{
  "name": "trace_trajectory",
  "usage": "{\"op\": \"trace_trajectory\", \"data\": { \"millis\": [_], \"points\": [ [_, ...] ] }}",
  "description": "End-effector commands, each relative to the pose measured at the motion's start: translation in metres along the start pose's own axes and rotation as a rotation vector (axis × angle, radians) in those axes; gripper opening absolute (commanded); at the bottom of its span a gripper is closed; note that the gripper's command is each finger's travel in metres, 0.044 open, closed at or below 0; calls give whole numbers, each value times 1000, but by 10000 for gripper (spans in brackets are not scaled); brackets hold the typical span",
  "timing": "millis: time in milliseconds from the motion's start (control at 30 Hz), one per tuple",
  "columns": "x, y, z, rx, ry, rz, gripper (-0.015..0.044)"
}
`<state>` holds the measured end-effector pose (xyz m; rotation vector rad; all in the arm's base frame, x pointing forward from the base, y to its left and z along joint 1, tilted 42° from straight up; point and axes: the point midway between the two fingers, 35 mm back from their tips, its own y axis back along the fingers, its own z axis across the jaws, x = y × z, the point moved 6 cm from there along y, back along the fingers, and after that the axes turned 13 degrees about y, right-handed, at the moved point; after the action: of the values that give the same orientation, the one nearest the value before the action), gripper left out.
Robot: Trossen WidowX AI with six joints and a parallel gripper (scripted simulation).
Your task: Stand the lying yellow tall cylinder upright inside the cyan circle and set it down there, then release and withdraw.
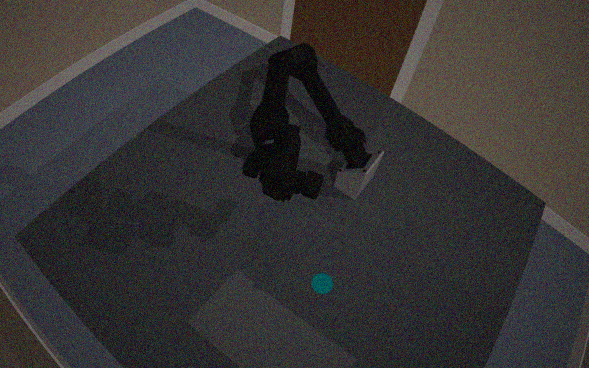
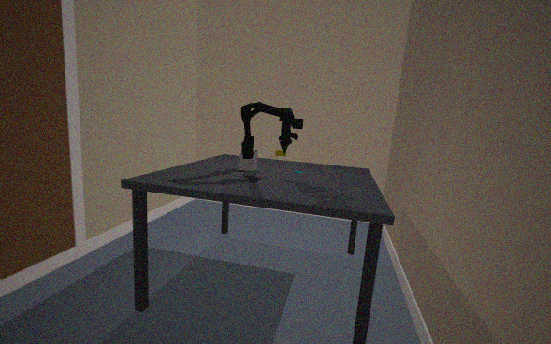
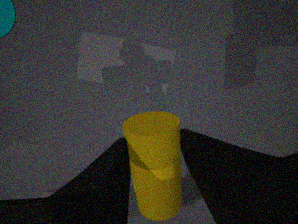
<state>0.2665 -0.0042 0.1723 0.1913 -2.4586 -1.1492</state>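
The yellow tall cylinder [image 2: 280,153] [image 3: 157,185] is held up in the air above the table, lying about level in the exterior view. My gripper [image 2: 284,152] [image 3: 153,140] is shut on it, with one dark finger on each side in the wrist view. In the top view the arm hides the cylinder and the fingertips. The cyan circle [image 1: 322,283] [image 2: 298,172] [image 3: 5,17] is flat on the table with nothing on it. It is away from the gripper, at the top left corner of the wrist view.
The dark table [image 1: 417,225] [image 2: 343,196] carries the arm's light base plate [image 1: 352,184] [image 2: 249,164]. A paler patch of light [image 1: 267,320] lies on the table near the circle, and shadows of the arm fall across the top. Walls stand around the table.
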Motion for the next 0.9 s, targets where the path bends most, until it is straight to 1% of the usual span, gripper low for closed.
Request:
{"op": "trace_trajectory", "data": {
  "millis": [0, 867],
  "points": [
    [-12, 2, 5, -5, 52, -4, 105],
    [-79, 8, 42, -8, 354, -8, 105]
  ]
}}
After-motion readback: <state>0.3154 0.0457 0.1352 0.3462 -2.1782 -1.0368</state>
